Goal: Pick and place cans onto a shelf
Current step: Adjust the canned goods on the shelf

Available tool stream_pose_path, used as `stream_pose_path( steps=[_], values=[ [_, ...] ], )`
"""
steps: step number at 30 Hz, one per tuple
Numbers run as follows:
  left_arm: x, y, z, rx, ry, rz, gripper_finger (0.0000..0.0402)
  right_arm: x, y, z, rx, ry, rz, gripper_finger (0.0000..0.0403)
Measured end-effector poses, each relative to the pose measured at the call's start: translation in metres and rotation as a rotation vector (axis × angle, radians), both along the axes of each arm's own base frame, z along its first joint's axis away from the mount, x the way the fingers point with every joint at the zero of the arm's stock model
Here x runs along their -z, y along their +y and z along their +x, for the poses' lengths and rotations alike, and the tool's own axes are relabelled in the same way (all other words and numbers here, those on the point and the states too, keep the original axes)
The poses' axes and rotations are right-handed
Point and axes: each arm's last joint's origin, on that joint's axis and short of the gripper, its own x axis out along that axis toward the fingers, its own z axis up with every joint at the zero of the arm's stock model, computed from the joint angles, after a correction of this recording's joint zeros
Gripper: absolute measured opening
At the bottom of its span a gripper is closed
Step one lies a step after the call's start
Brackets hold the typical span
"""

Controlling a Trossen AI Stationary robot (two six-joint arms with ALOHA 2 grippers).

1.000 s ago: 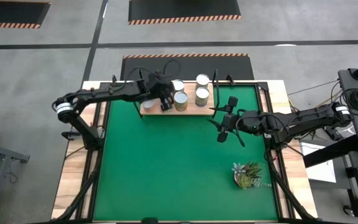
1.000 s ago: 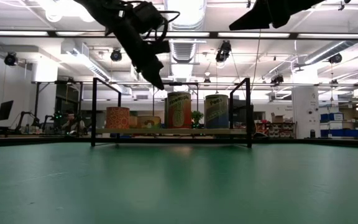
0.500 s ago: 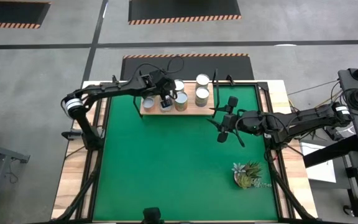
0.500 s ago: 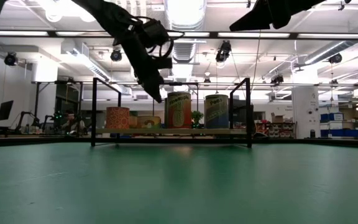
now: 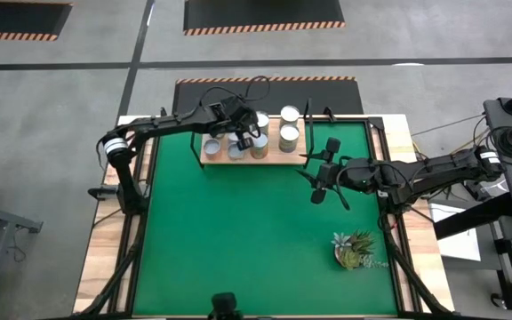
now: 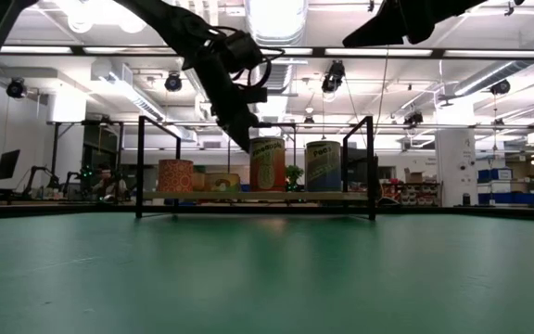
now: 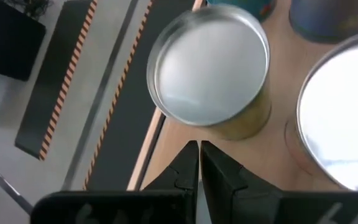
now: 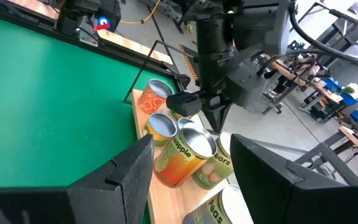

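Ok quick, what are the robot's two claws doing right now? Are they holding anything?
Left gripper: shut, holding nothing, above the cans on the shelf.
Right gripper: open, holding nothing, above the green mat.

Two thin black arms, many joints. Left arm: white band near its base, beside worktop [image 5: 105, 258] edge; black cables loop over its wrist. Left tool [image 7: 199, 163]: two flat black fingers, pointed tips. Right tool [image 8: 191, 163]: narrow black fingers, pointed tips. Black cables along right arm.
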Motion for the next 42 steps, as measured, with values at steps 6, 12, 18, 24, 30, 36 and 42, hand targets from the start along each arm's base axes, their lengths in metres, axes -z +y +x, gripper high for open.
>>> stream_pose_path(
  steps=[6,12,18,24,30,36,42],
  values=[
    [0.003,-0.004,-0.004,-0.03,0.033,-0.048,0.0,0.001,0.0,0.0,0.001,0.009,0.0,0.0199],
    [0.003,-0.022,-0.001,0.046,0.031,-0.152,0.0,0.001,0.0,0.0,0.001,0.012,0.001,0.0199],
    [0.003,-0.036,0.007,0.112,0.013,-0.177,0.0,0.001,0.0,0.0,0.001,0.011,0.001,0.0199],
    [0.001,-0.036,0.007,0.064,0.018,-0.157,0.0,0.001,0.0,0.0,0.001,0.011,0.001,0.0199],
    [0.002,-0.04,0.002,0.009,0.046,-0.18,0.0,0.001,0.0,0.0,0.001,0.013,0.002,0.0199],
    [-0.012,-0.065,0.004,0.048,-0.013,-0.188,0.0,0.002,0.0,-0.001,0.001,0.024,0.001,0.0199],
    [-0.023,-0.118,0.0,0.168,-0.149,-0.16,0.0,0.004,0.0,-0.001,0.008,0.033,0.028,0.0199]
  ],
)
